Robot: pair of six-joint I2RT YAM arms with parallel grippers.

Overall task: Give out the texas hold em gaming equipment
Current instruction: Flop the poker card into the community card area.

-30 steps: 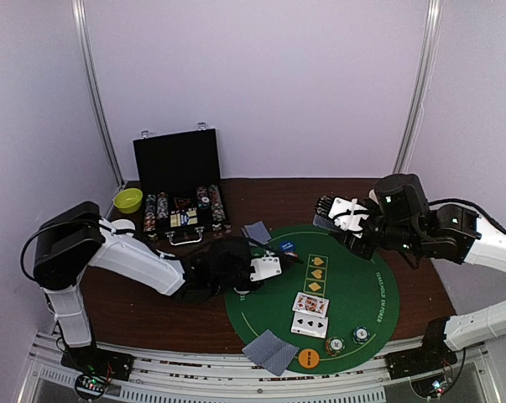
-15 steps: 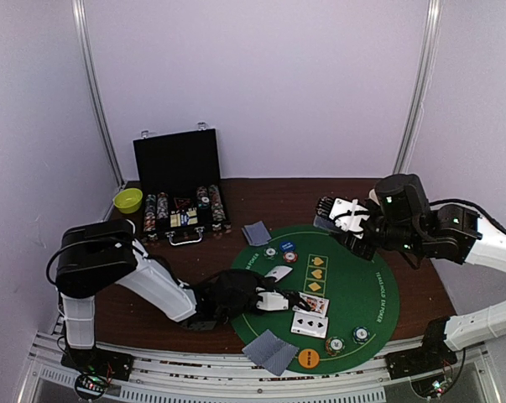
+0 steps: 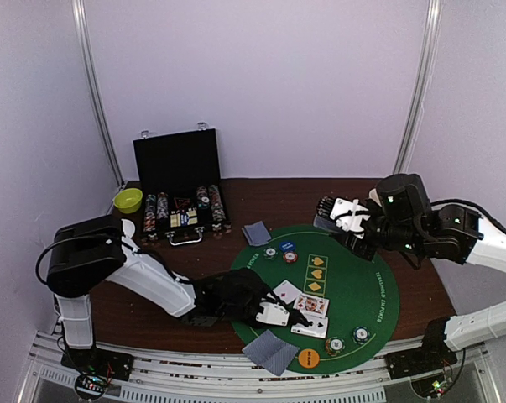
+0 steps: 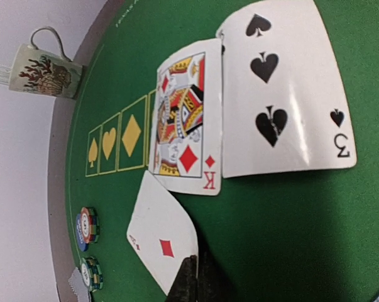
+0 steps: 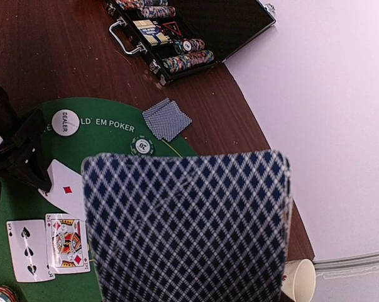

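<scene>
Left gripper [image 4: 190, 280], jaws clamped on the diamond card [image 4: 164, 236], is now laying it face up at 9 o'clock of the king [image 4: 186, 119], lower on the mat than before; right gripper [image 3: 333, 219] is still clutching blue-backed cards [image 5: 189, 226]

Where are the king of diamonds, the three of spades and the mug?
king of diamonds [image 4: 186, 123]: left wrist view, on the king's picture.
three of spades [image 4: 283, 94]: left wrist view, middle of its white face.
mug [image 4: 46, 72]: left wrist view, its printed side.

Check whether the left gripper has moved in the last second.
Yes. The left gripper, pinching a diamond card, came toward the near edge of the green mat.
</scene>
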